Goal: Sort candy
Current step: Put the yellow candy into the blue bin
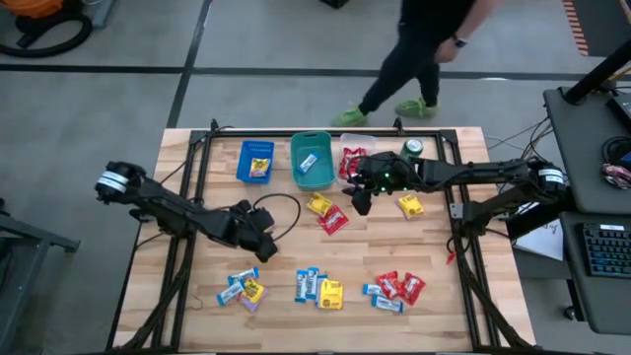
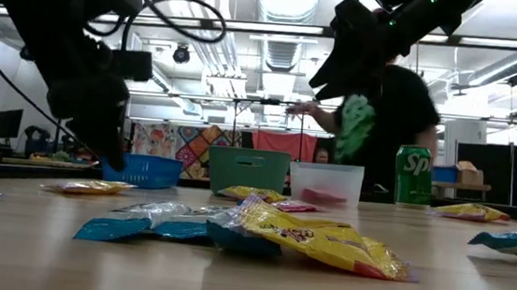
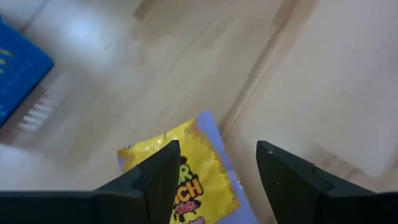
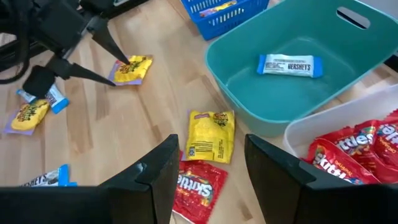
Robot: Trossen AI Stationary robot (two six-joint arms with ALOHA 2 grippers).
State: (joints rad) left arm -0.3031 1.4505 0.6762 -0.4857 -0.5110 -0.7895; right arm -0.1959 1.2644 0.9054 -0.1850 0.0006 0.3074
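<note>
Right wrist view: your open right gripper (image 4: 208, 171) hovers to the right of yellow packet (image 4: 210, 135); long axis runs toward teal bin (image 4: 245, 87); left gripper (image 3: 214, 171) also open, farther off.

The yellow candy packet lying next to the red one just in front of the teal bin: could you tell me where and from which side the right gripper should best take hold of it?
Come straight down from above. The yellow packet lies flat on the table, so no side is open to grip. Close the fingers across its narrower width, near the middle, clear of the red packet at its lower end. The right gripper hangs open to the right of it.
</note>
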